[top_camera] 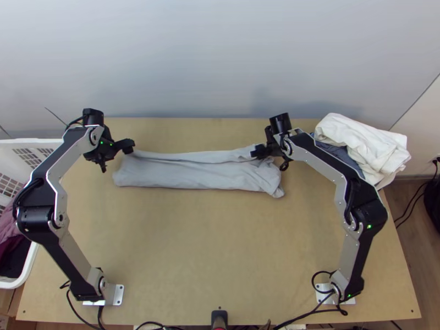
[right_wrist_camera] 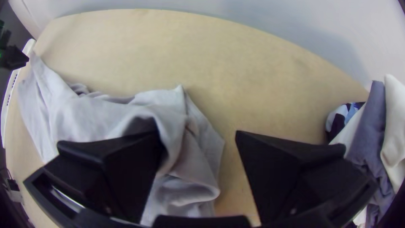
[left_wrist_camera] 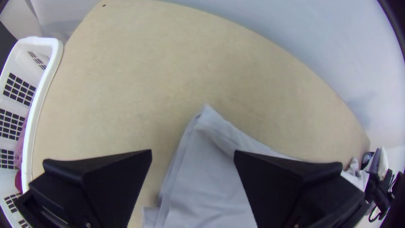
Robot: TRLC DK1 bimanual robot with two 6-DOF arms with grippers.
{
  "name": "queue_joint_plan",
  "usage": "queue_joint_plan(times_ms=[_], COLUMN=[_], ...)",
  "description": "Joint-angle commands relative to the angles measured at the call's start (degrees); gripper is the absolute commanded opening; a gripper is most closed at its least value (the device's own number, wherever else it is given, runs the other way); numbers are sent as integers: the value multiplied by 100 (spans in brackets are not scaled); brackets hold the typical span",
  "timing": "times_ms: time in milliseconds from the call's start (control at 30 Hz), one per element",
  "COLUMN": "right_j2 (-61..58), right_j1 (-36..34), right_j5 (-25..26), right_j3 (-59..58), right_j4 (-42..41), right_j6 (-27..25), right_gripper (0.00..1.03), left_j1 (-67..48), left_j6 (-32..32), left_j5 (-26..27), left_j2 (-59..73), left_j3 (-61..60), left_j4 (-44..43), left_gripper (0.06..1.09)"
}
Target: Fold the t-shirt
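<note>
Across the tabletop (top_camera: 220, 247), beyond its middle, the grey t-shirt (top_camera: 192, 175) lies folded in a long, creased strip. At its far side, the left claw (top_camera: 116, 156) and right claw (top_camera: 270, 159), at opposite ends, are wide open, gripping nothing.

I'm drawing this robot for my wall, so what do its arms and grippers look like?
The left arm and right arm match: silver-grey links, chunky black joints, little green lights and thin black cables by the bases. The left gripper and right gripper are black, each with two wide, flat fingers.
</note>
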State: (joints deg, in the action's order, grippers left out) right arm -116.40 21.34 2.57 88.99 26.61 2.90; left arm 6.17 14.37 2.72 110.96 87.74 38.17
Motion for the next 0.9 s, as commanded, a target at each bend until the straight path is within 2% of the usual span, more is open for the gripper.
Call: queue_joint_plan(times_ms=[0, 167, 333, 733, 867], right_j2=[3, 407, 838, 1102, 1049], right_j1=[19, 63, 239, 766, 951], right_j5=[-11, -20, -99, -195, -195], right_j3=[39, 4, 145, 206, 329], right_j4=[72, 151, 318, 679, 679], right_j6=[159, 431, 589, 475, 484], right_gripper=[99, 99, 99, 99, 99], left_j1=[147, 253, 182, -240, -248], left_j6=[-101, -462, -699, -549, -532], left_j5=[-35, -26, 9, 9, 9], left_j2=[-109, -487, -821, -540, -382], left_j3=[-73, -328, -1058, -1462, -1427], left_j4=[-12, 437, 437, 331, 322], left_gripper=[104, 104, 104, 103, 94])
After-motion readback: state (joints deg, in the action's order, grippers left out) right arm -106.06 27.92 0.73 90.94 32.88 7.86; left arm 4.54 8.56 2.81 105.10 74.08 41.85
